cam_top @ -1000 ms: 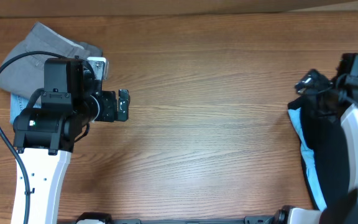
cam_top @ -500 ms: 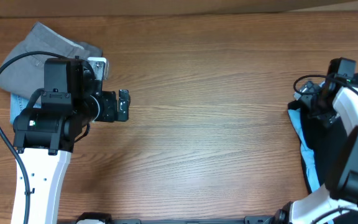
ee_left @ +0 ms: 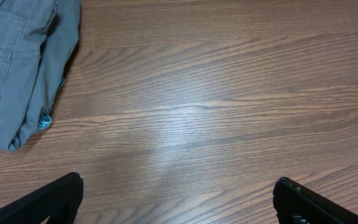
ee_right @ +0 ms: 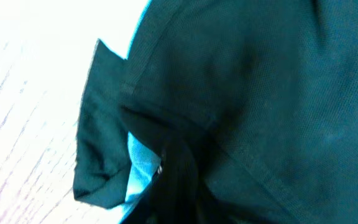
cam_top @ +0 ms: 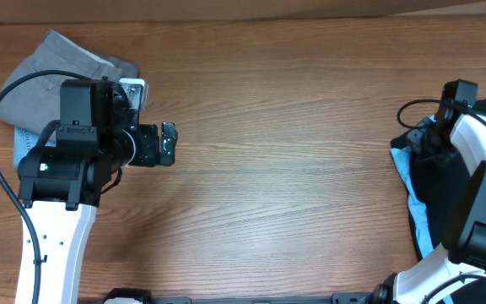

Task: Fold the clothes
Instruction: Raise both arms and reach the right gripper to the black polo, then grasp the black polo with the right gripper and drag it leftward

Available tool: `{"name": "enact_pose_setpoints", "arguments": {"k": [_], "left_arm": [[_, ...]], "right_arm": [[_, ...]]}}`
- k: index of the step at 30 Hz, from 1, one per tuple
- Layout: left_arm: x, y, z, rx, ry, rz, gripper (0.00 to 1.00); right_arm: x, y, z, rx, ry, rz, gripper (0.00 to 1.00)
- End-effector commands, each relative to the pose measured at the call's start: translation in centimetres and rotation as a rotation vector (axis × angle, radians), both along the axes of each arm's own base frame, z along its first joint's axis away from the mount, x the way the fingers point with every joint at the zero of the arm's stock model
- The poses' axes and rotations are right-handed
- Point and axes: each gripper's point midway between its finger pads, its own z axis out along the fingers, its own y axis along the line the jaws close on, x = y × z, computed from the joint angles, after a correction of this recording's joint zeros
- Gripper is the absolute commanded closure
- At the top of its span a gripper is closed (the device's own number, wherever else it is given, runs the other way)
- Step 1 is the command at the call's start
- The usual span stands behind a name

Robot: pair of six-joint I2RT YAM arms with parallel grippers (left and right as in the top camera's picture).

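The black shirt (cam_top: 435, 190) lies in a crumpled heap at the right edge of the worktop (cam_top: 294, 169). A light blue cloth (cam_top: 405, 173) peeks out from under the side facing the middle. The right tool (cam_top: 427, 138) is down at the heap's far end, I'd say hunting for a hem so the shirt can be dragged out flat onto the bare wood. Its wrist view is filled with dark knit fabric, a stitched seam and a turned-over corner, and it is closing on the cloth.

The left tool (cam_top: 168, 142) hangs over bare worktop, its fingers spread wide with nothing between them. It is probably parked there to take the shirt's other side. Behind it, a grey garment (cam_top: 62, 63) sits folded in the far left corner, seemingly already dealt with.
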Motion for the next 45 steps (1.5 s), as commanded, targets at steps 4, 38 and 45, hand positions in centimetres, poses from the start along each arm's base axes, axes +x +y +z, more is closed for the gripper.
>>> {"name": "enact_pose_setpoints", "arguments": {"k": [4, 38, 45], "left_arm": [[0.2, -0.1, 1.1, -0.001, -0.032, -0.017, 0.00], [0.5, -0.1, 0.7, -0.002, -0.020, -0.014, 0.00], [0.7, -0.1, 0.3, -0.001, -0.005, -0.015, 0.00]], "right_arm": [[2.6, -1.4, 4.0, -0.040, -0.074, -0.012, 0.95], [4.8, 0.9, 8.6, 0.377, -0.432, 0.404, 0.95], [4.6, 1.6, 8.4, 0.387, -0.413, 0.414, 0.94]]}}
